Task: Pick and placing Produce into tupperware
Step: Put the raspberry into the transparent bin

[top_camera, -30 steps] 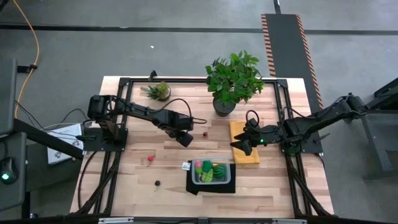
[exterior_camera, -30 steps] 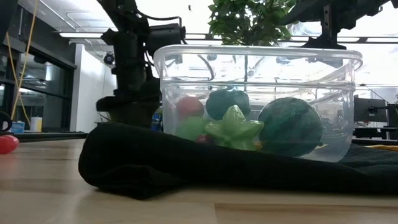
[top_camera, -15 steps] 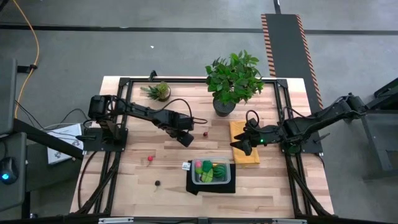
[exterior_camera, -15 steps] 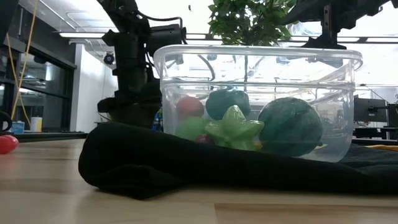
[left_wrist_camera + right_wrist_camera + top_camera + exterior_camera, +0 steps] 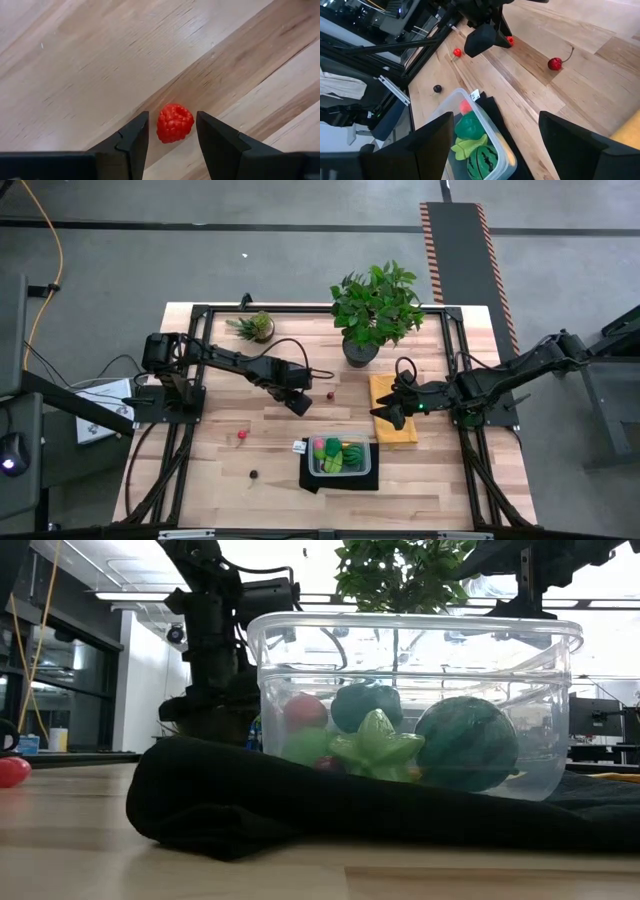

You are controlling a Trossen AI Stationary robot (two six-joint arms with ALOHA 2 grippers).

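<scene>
Left tool (image 5: pixel 172 131) down low over the wooden tabletop (image 5: pixel 220 450), dark fingers (image 5: pixel 134 140) parted on either side of a small bumpy red raspberry (image 5: pixel 174 123); gaps visible on both sides, so not gripped, berry lying on the wood. Seen from above as the dark left tool (image 5: pixel 297 404) near the tabletop's middle, just behind the container.

Right tool (image 5: pixel 392 413) hovering over a yellow cloth (image 5: pixel 398 430) at the right side, fingers (image 5: pixel 415 150) spread wide and holding nothing.

Small clear plastic rectangular tupperware (image 5: pixel 340 456) sitting on a black mat (image 5: pixel 310 476) toward the front middle of the tabletop. Inside, through the clear wall in the low view (image 5: pixel 420 705): a dark green striped watermelon ball (image 5: pixel 466 743), a light green star-shaped piece (image 5: pixel 377 747), a dark green rounded piece (image 5: pixel 366 702) and a pinkish-red ball (image 5: pixel 305 711).

Loose on the wood: a red cherry with a stem (image 5: pixel 555 63) behind the container, a small red-pink piece (image 5: pixel 241 435) to its left, and a small dark berry (image 5: pixel 253 474) nearer the front left.

Large leafy potted plant (image 5: pixel 375 308) and a small potted plant (image 5: pixel 255 326) along the back edge
</scene>
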